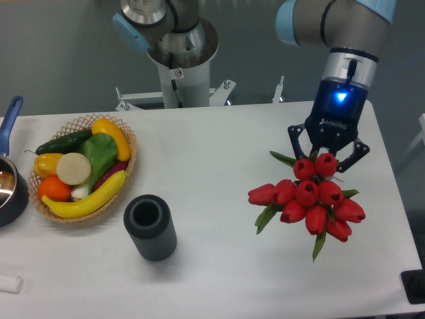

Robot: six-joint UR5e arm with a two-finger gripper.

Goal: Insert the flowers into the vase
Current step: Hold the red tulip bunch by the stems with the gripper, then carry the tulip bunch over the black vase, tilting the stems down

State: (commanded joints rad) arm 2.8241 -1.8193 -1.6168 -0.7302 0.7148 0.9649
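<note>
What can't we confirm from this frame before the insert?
- Claw grip: the bunch of red tulip buds covers the fingertips and stems in the fixed camera view, so closure can't be judged.
- Short dark grey ribbed cylinder vase: its bottom is lost in shadow.
- Dark pot with blue handle: cut off by the left edge.
- Black object, bottom right: cropped, unidentifiable.
</note>
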